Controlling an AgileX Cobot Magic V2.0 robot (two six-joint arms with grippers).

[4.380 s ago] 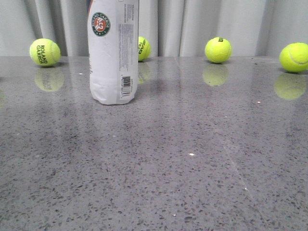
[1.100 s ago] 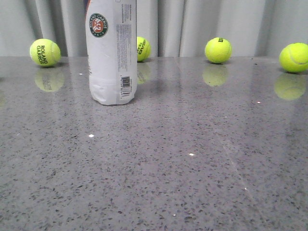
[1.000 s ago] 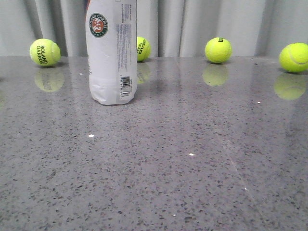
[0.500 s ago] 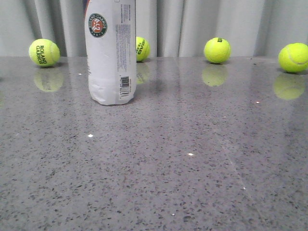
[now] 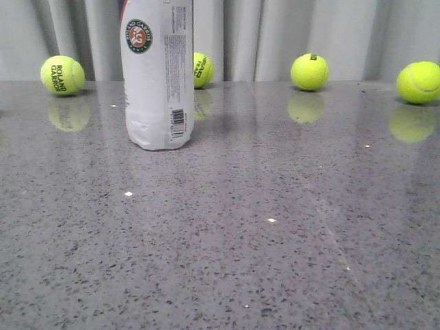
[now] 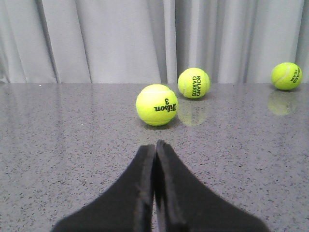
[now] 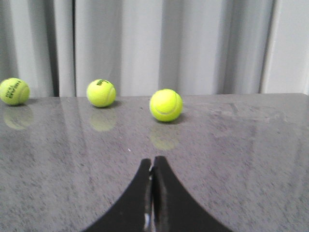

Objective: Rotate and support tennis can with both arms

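Note:
The tennis can stands upright on the grey table at the back left in the front view. Its white label shows the round Roland Garros emblem and a barcode; its top is cut off by the frame. Neither arm shows in the front view. My left gripper is shut and empty, low over the table, and the can is not in its view. My right gripper is shut and empty, low over the table, and the can is not in its view either.
Yellow tennis balls lie along the back by the grey curtain. A Wilson ball lies ahead of the left gripper. A ball lies ahead of the right gripper.
The can has shifted very slightly to the left in the front view. A small bright speck has appeared on the table in front of it. No arm has entered that view.

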